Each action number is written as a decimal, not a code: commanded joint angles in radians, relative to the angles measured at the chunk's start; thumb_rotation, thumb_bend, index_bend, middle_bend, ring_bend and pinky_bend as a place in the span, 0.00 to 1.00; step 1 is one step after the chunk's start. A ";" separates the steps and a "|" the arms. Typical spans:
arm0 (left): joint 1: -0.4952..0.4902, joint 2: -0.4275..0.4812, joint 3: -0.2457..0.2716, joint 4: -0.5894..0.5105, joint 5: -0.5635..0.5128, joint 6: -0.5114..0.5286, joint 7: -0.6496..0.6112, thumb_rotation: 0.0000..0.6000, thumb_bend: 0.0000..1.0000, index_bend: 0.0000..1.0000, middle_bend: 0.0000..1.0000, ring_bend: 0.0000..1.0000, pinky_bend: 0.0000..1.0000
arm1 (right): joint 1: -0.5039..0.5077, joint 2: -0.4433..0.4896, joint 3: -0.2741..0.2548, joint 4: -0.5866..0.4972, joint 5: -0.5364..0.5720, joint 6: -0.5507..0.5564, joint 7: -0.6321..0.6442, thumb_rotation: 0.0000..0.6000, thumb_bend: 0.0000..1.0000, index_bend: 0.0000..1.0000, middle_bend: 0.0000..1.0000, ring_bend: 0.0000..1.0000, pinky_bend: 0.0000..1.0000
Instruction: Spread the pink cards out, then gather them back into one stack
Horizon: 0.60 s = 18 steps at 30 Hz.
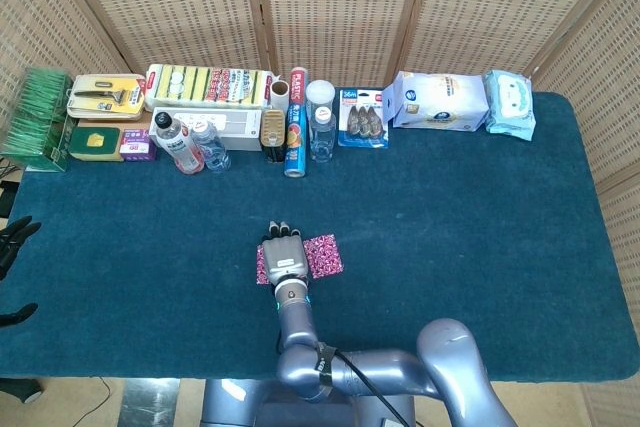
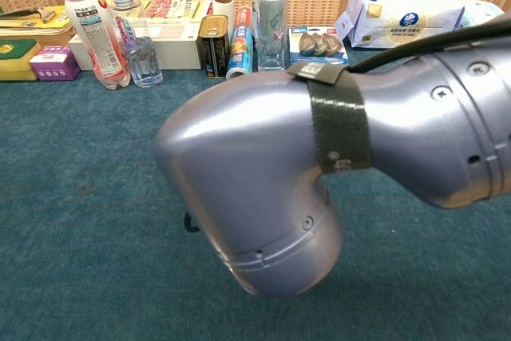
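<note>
Lying flat on the dark teal felt table top [image 1: 480, 227], the pink patterned cards [image 1: 322, 255] sit near the table's front-centre, long axis running left-right with a slight tilt, right end a bit further from the robot. Right hand [image 1: 284, 255] rests palm-down on the left half of the cards, fingers straight and close together, pointing toward the back row; it presses rather than pinches. How many cards are there, or whether they are fanned, is hard to tell, since the hand covers the middle. Left hand [image 1: 14, 237] is only partly in frame at the left edge, dark fingers apart, holding nothing visible.

Chest view is partly filled, at its centre and right, by the silver right arm elbow housing [image 2: 263, 189] with its black strap; cards and both hands are hidden there. That view does show the back row closer: clear plastic bottle with red-white label [image 2: 89, 29], tall clear bottle [image 2: 271, 21], white wipes pack [image 2: 403, 9]. Head view alone shows the green box [image 1: 38, 117] at far left and the whole of the light blue wipes pack [image 1: 509, 104].
</note>
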 commanded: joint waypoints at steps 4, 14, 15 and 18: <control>-0.001 -0.001 0.000 -0.002 0.000 -0.001 0.003 1.00 0.05 0.00 0.00 0.00 0.05 | -0.007 0.000 0.001 0.001 -0.005 -0.004 0.003 1.00 0.13 0.30 0.04 0.00 0.15; 0.000 -0.001 0.000 -0.003 -0.001 -0.001 0.006 1.00 0.05 0.00 0.00 0.00 0.05 | -0.011 -0.007 0.011 0.007 -0.014 0.002 0.008 1.00 0.17 0.38 0.05 0.00 0.15; 0.000 -0.001 0.000 -0.003 0.000 0.000 0.006 1.00 0.05 0.00 0.00 0.00 0.05 | -0.012 -0.007 0.012 0.008 -0.014 0.003 0.008 1.00 0.18 0.39 0.05 0.00 0.15; 0.001 -0.001 0.000 -0.002 0.000 0.001 0.004 1.00 0.05 0.00 0.00 0.00 0.05 | -0.012 -0.008 0.015 0.007 -0.013 0.003 0.006 1.00 0.19 0.40 0.05 0.00 0.15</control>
